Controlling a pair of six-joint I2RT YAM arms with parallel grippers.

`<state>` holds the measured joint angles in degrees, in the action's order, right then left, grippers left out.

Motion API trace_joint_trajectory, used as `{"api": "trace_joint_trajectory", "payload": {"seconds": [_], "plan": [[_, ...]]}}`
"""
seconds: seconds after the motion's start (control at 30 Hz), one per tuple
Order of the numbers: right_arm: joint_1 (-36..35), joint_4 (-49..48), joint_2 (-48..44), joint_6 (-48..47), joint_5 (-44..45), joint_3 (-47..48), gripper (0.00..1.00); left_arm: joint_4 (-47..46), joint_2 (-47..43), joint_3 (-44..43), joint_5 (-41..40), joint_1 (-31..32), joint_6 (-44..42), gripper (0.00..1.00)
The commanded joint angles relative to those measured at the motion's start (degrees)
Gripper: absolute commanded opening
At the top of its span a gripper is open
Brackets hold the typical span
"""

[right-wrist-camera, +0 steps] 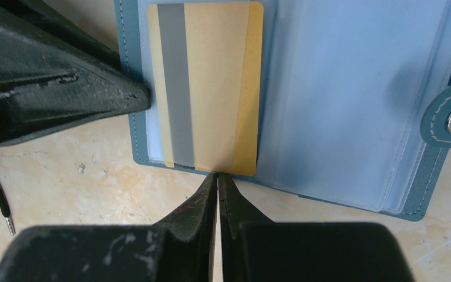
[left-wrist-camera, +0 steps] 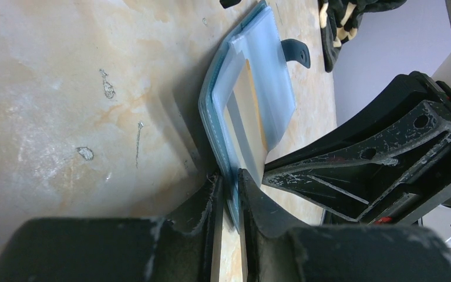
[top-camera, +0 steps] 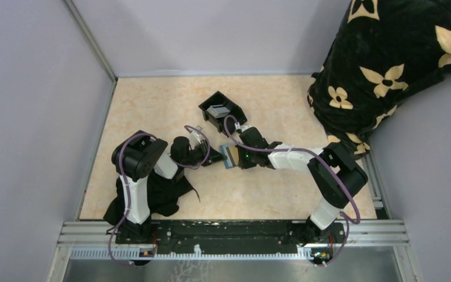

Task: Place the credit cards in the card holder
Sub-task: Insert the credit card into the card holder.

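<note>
- Count: at least 3 cards, 1 holder (right-wrist-camera: 352, 88), 1 tray (top-camera: 219, 97), 2 grippers.
- Tan card (right-wrist-camera: 211, 88), with a grey stripe, sits in a clear sleeve of the open teal holder.
- Holder lies just nearside of the tray.
- Grey cards are in the tray.
- Left gripper (left-wrist-camera: 229, 177) is clamped on the holder's edge.
- Right gripper (right-wrist-camera: 218, 176) is closed, tips at the tan card's edge.

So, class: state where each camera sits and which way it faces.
Top external: above and behind the bases, facing down at the table; left arm and right arm show.
Left wrist: on the left arm, looking along the left fingers clamped on the card holder.
Right wrist: on the right arm, looking past the shut right fingers at the tan card.
Wrist views share the card holder.
</note>
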<state>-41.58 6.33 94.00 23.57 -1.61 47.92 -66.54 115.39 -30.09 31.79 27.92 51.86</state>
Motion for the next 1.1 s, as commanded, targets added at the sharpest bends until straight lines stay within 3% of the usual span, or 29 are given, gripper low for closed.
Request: {"api": "trace_joint_trajectory", "payload": {"seconds": [0.0, 0.67, 0.9, 1.07], "plan": [[-1.0, -1.7, 2.3, -0.7, 0.6, 2.6, 0.05, 1.2, 1.7, 0.4, 0.3, 0.2, -0.6, 0.22], [-1.1, 0.8, -2.2, -1.3, 0.2, 2.4, 0.06, 1.0, 2.2, 0.4, 0.4, 0.2, -0.6, 0.21], [-1.2, 3.0, -5.2, -1.5, 0.6, 2.8, 0.16, 1.1, 2.3, 0.3, 0.4, 0.1, -0.7, 0.22], [-1.2, 4.1, -4.9, -1.8, 2.1, 4.1, 0.31, 1.1, 2.2, 0.2, 0.5, 0.2, -0.6, 0.22]]}}
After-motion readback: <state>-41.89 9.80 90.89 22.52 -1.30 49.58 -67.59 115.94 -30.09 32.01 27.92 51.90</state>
